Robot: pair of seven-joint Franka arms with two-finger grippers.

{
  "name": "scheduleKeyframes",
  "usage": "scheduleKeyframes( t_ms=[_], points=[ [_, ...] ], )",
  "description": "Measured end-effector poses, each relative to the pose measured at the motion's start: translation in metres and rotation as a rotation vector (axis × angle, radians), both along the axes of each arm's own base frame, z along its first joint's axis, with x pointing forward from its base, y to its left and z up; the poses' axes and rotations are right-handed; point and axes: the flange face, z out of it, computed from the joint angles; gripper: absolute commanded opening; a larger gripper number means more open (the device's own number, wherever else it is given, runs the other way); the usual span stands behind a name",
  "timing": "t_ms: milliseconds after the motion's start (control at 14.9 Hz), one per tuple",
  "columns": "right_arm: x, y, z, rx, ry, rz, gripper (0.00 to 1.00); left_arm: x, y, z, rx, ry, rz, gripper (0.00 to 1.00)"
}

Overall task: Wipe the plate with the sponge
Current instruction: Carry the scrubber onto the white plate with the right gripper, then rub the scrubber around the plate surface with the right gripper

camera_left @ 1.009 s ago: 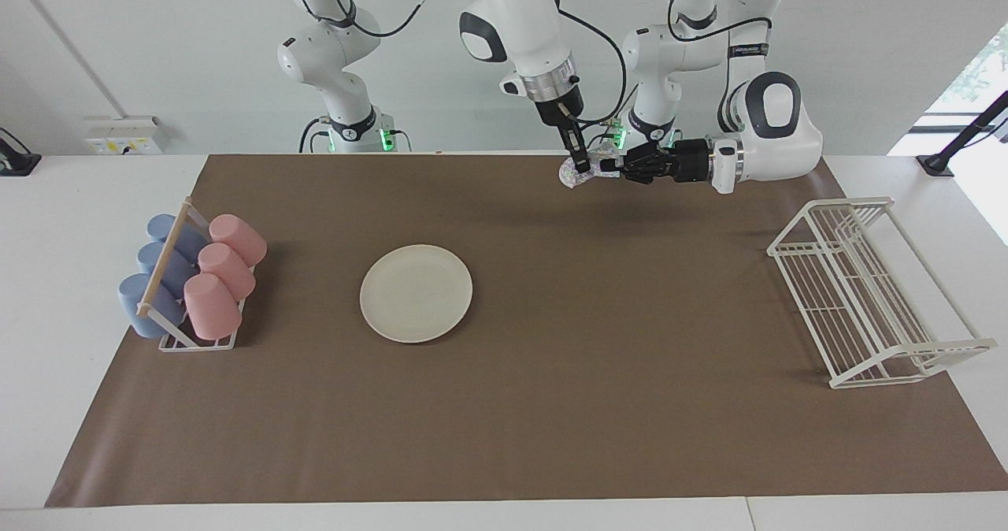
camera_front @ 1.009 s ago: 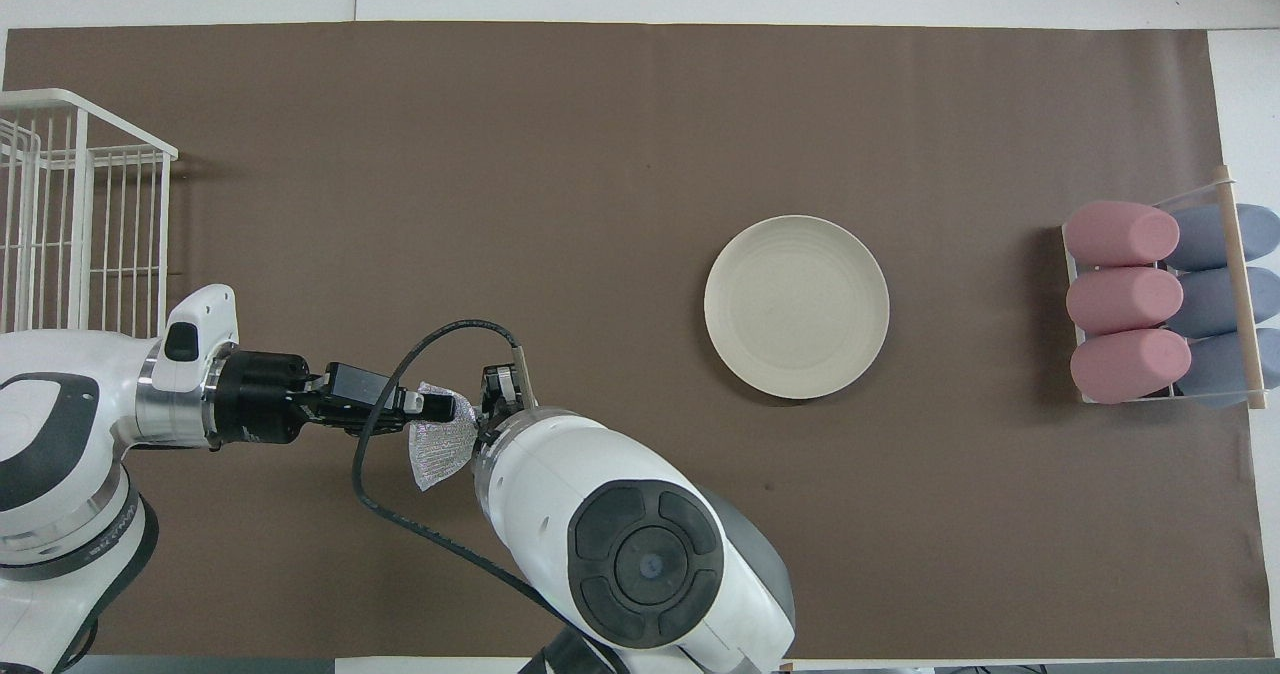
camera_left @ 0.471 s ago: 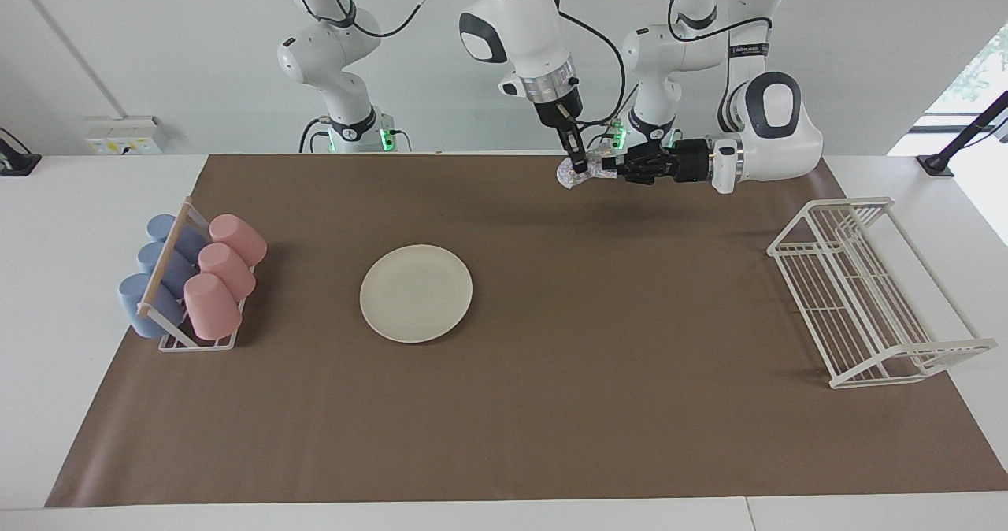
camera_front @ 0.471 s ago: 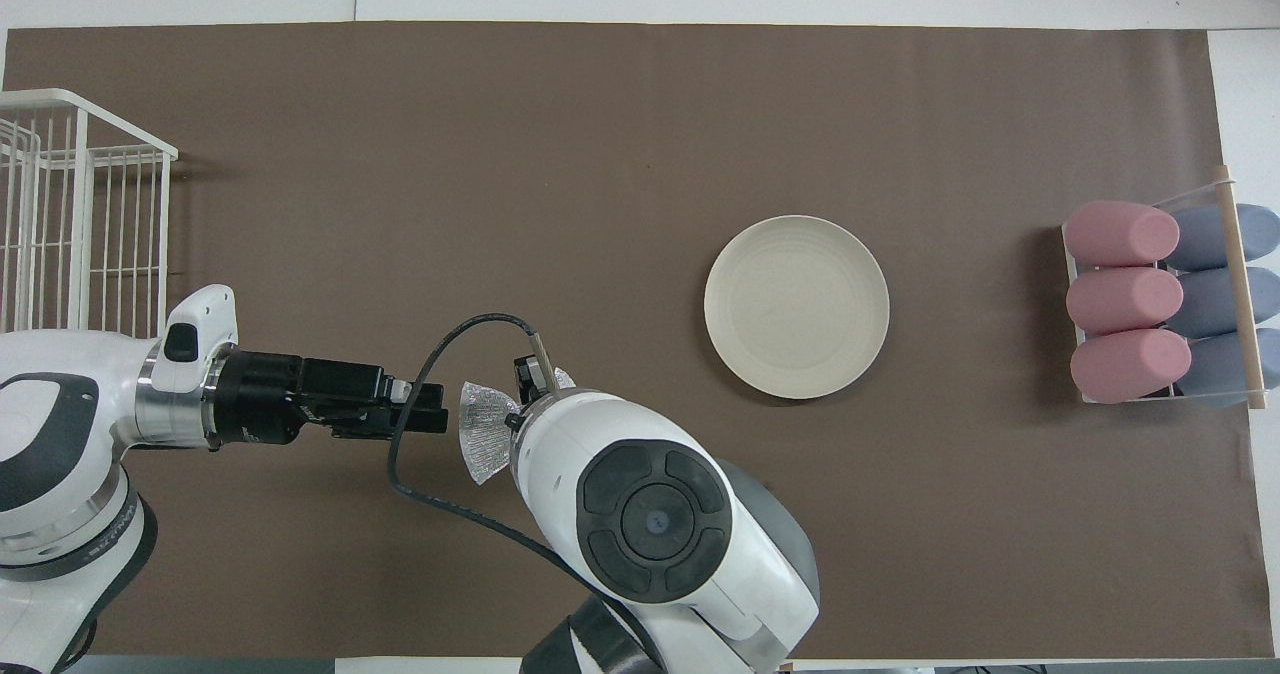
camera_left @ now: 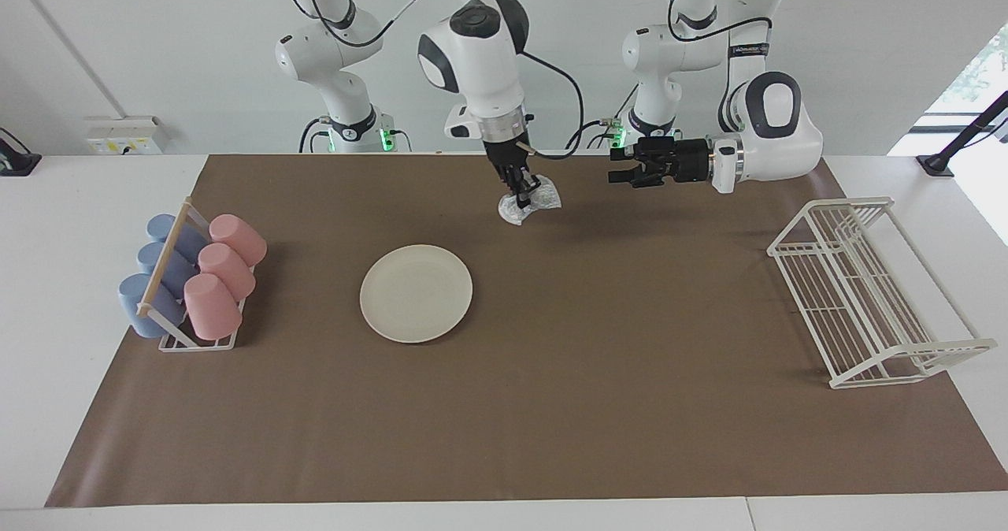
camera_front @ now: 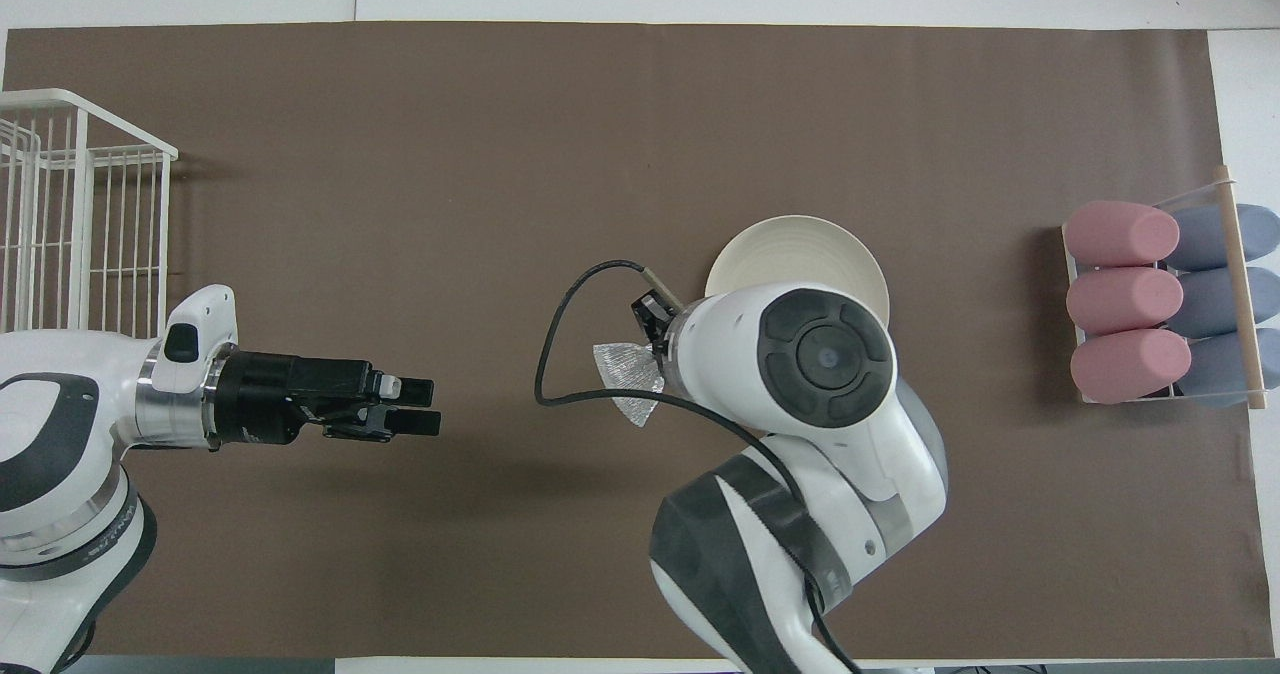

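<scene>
the right gripper (camera_left: 523, 198) hangs above the brown surface (camera_left: 551, 405), jaws clenched on the sponge (camera_left: 532, 200) so the wad dangles free for wiping. the plate (camera_left: 416, 293) lies flat mid-surface, toward the right arm's end, bare. the left gripper (camera_left: 620, 167) waits over the robots' edge, jaws released.

Open brown mat (camera_left: 598, 405) is seen across the lower half of the facing view; the plate (camera_left: 416, 293), left of centre, is surrounded by bare mat; the cup rack (camera_left: 193, 283) is set at the far left edge and the wire rack (camera_left: 866, 295) at the far right, both well apart from it.
</scene>
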Motion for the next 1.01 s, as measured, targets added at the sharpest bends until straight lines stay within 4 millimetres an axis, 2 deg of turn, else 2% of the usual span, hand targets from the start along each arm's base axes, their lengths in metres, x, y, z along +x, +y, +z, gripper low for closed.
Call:
scheduleKeyframes(
  t_ms=[135, 269, 471, 605, 807, 1009],
  points=[
    [0.014, -0.049, -0.026, -0.033, 0.028, 0.031, 0.00, 0.001, 0.005, -0.005, 0.059, -0.013, 0.003, 1.00],
    [0.015, -0.078, -0.055, -0.048, 0.041, 0.026, 0.00, 0.004, 0.011, -0.011, 0.129, -0.031, 0.011, 1.00],
    [0.004, -0.090, -0.093, -0.050, 0.023, 0.007, 0.00, 0.006, 0.021, -0.015, 0.238, -0.064, -0.018, 1.00],
    [0.001, -0.103, -0.110, -0.051, 0.013, -0.010, 0.00, 0.010, 0.029, -0.015, 0.336, -0.100, -0.071, 1.00],
    [0.006, -0.122, -0.132, -0.058, 0.019, -0.023, 0.00, 0.023, 0.046, -0.006, 0.495, -0.165, -0.165, 1.00],
    [0.013, -0.123, -0.154, -0.053, -0.001, -0.028, 0.00, 0.034, 0.064, -0.003, 0.540, -0.173, -0.160, 1.00]
  ],
)
